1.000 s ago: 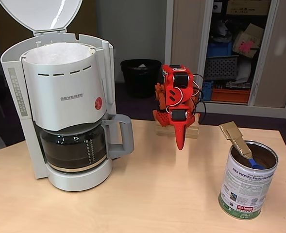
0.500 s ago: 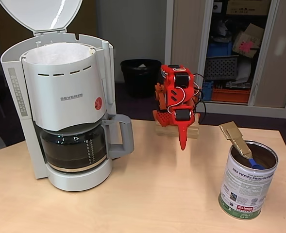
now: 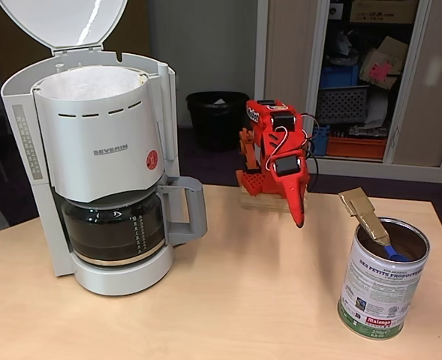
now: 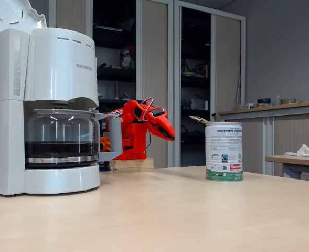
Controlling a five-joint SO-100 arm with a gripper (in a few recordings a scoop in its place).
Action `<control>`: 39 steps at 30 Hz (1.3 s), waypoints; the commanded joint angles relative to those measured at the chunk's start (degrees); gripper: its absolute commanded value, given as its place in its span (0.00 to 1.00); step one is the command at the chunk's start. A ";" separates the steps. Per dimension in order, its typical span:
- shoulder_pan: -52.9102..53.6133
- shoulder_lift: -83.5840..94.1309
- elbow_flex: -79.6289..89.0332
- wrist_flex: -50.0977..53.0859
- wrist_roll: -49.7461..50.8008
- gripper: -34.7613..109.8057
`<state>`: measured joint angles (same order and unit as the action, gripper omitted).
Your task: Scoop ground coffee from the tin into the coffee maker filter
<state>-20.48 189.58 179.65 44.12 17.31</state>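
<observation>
I saw nothing scooped yet: my closed, empty gripper (image 3: 298, 217) hung left of the tin (image 3: 382, 280), where the scoop (image 3: 371, 219) waited; the filter (image 3: 93, 81) looked bare.

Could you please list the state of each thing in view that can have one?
coffee maker: lid hinged open, upright on the table.
filter: seated in the basket, uncovered.
carafe: in place under the basket, dark liquid inside.
tin: open, upright, scoop handle sticking out.
scoop: resting in the tin, not held.
claw: shut, empty, pointing down toward the tin.
</observation>
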 commanded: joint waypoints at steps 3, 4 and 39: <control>-7.82 1.05 -1.41 -3.43 -7.73 0.24; -8.09 1.14 -2.02 -3.87 -8.70 0.24; -13.62 1.58 -17.75 10.37 -20.83 0.35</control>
<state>-33.49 191.07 163.83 53.70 -3.08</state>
